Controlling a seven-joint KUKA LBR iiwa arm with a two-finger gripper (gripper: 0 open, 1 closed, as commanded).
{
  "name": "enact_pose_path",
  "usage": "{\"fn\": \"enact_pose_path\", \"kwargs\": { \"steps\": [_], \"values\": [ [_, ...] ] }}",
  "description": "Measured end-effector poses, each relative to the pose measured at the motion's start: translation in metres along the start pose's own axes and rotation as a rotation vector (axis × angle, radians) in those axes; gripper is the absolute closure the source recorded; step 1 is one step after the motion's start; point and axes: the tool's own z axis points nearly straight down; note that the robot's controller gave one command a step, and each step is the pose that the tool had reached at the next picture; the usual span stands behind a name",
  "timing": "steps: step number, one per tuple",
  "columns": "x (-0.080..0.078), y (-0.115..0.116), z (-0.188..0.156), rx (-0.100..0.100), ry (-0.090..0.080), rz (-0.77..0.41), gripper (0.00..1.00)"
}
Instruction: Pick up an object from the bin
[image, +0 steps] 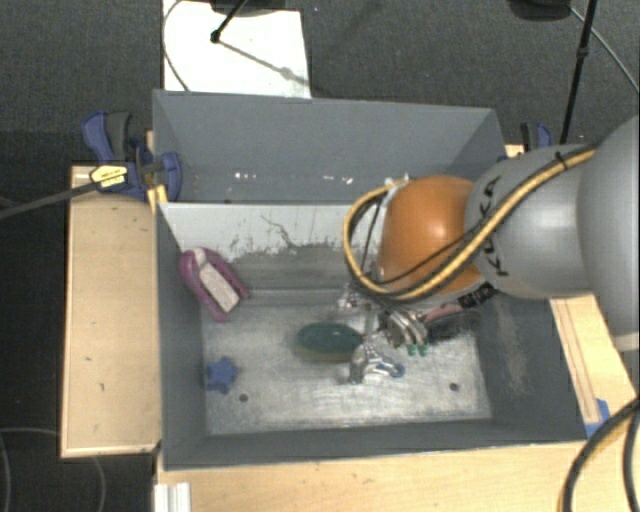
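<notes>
Under the orange wrist cover (425, 235), holds the claw (373, 367) low by the bin floor (280, 395), just beside a dark green oval lump (328, 340) mid-bin, seemingly placed for grabbing; cannot tell if clenched.

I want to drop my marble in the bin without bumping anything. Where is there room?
The bin floor is bare along the front wall, between the small blue thing and the gripper, and in the front right corner. The middle is crowded: the gripper is close beside the dark green oval.
</notes>
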Motion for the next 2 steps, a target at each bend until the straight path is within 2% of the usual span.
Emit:
{"fn": "enact_pose_path", "kwargs": {
  "steps": [1,2],
  "values": [
    [-0.002,0.005,-0.004,-0.004,-0.007,-0.001,1.0],
    [0.02,0.051,-0.148,-0.003,-0.015,-0.251,1.0]
  ]
}}
